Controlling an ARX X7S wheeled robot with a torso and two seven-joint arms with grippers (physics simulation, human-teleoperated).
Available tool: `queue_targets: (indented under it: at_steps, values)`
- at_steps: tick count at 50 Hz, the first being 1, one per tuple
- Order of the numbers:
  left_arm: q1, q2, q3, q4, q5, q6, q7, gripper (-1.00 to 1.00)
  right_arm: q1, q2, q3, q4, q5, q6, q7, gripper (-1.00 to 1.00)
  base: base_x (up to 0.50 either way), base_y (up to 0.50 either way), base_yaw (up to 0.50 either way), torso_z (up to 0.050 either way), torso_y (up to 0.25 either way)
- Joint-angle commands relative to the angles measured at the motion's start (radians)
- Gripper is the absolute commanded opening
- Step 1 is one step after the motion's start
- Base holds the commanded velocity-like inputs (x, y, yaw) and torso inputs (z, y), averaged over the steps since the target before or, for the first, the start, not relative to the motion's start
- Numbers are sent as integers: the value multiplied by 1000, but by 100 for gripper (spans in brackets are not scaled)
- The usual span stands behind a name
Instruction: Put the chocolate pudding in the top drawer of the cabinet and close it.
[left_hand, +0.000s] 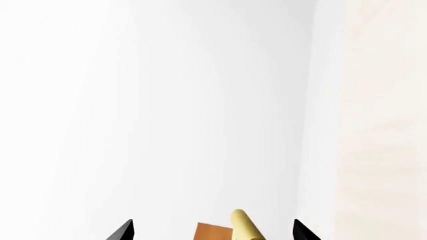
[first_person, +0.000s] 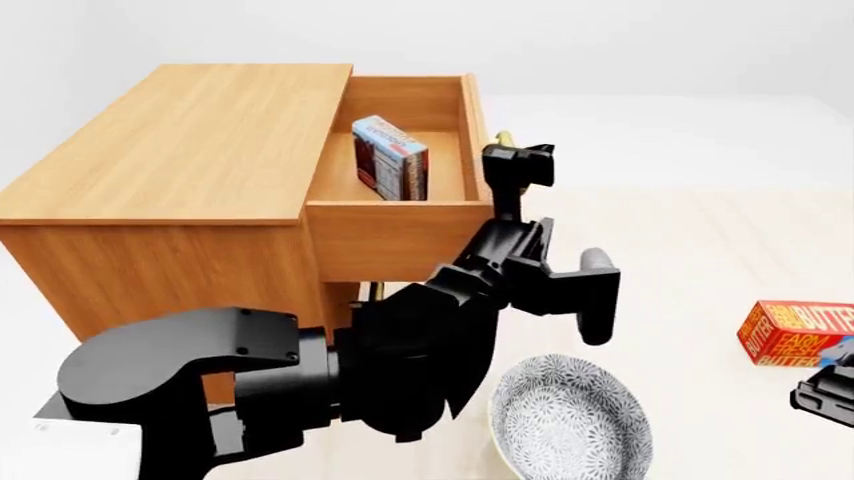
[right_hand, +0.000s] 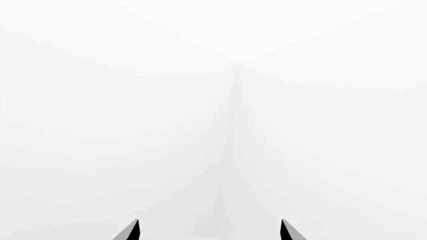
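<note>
Cabinet (first_person: 187, 150) fills the left of the head view, honey wood, flat top, top drawer (first_person: 394, 232) pulled out toward the right. Chocolate pudding (first_person: 390, 158) stands upright inside that drawer, near the middle of its floor, red-and-blue face up top, pale panel on the side, touching nothing but the drawer bottom. Just right of the drawer front, left gripper (first_person: 518, 165) sits at the brass handle (first_person: 506, 137), only the handle's end peeking out above it. Left wrist view shows the two dark fingertips (left_hand: 122, 231) spread wide, handle bar (left_hand: 244, 226) lying between them without contact, a bit of orange-brown wood beside it. Left arm runs down from there to the big black shoulder at bottom left. Patterned bowl (first_person: 574, 420) rests on the pale floor at bottom centre. Butter box (first_person: 797, 333) lies further right, well apart from the cabinet. Right gripper (first_person: 825, 392) is at the far right edge, mostly cut off; right wrist view shows its fingertips (right_hand: 129, 231) apart, holding nothing, blank white beyond.
</note>
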Motion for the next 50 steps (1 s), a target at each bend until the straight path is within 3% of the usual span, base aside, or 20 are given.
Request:
queue_targets:
  at_steps: [1, 18, 41, 50]
  values:
    - [-16, -21, -11, -332, -8, -56, 9, 100, 6, 0, -11, 11, -5, -4, 4, 100, 0, 0, 0, 0, 0]
    - [-21, -48, -49, -358, -44, -143, 36, 100, 0, 3, -8, 16, 3, -8, 4, 100, 0, 0, 0, 1, 0]
    - [-18, -18, -74, -500, -72, -260, 71, 100, 8, 2, -23, 35, 0, -14, 9, 100, 0, 0, 0, 0, 0]
    - [-25, -53, -66, -429, -81, -341, 80, 100, 15, 4, -30, 36, -3, -9, 13, 100, 0, 0, 0, 0, 0]
